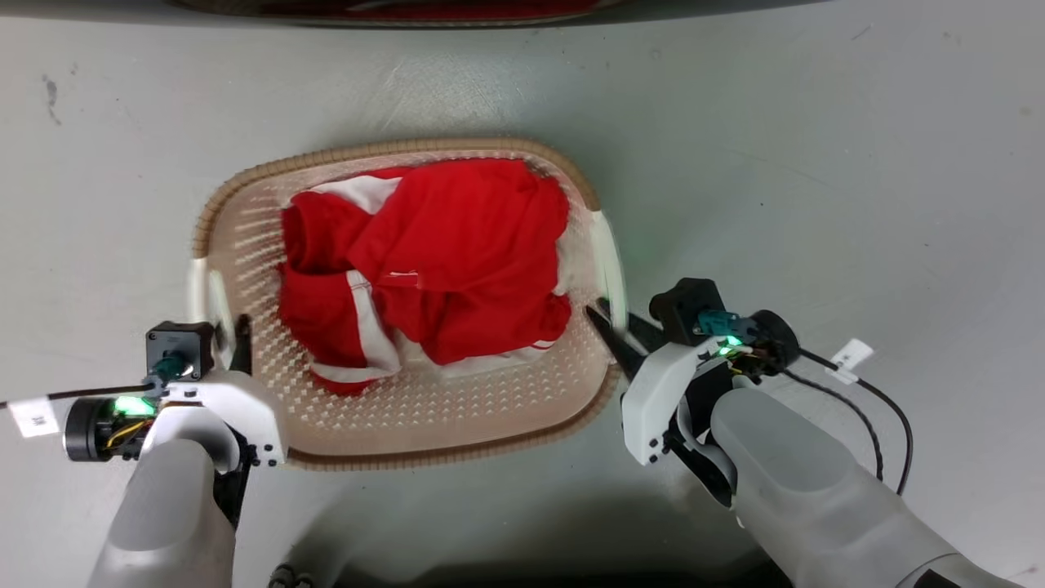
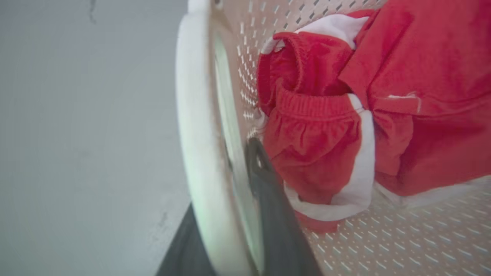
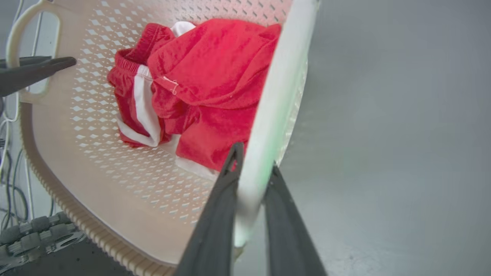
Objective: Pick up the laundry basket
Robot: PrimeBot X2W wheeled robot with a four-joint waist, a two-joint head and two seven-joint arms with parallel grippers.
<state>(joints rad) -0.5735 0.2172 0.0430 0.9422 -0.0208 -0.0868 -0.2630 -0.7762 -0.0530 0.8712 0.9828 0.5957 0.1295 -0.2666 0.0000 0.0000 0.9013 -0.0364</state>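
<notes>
The laundry basket [image 1: 392,151] is cream perforated plastic with a tan ribbed rim and stands on the grey floor in the middle of the head view. Red and white clothes [image 1: 433,253] lie inside it. My left gripper [image 1: 230,336] is shut on the basket's white left handle [image 2: 191,115], one finger inside the wall and one outside. My right gripper [image 1: 614,331] is shut on the white right handle [image 3: 276,96], with both dark fingers [image 3: 226,184] pressed against its sides. Whether the basket's bottom touches the floor is unclear.
A dark red object [image 1: 392,8] runs along the top edge of the head view. Black cables with white tags [image 1: 882,408] trail from my right wrist. My base's dark ribbed parts [image 3: 34,230] lie close to the basket's near rim. Bare grey floor [image 1: 816,163] surrounds the basket.
</notes>
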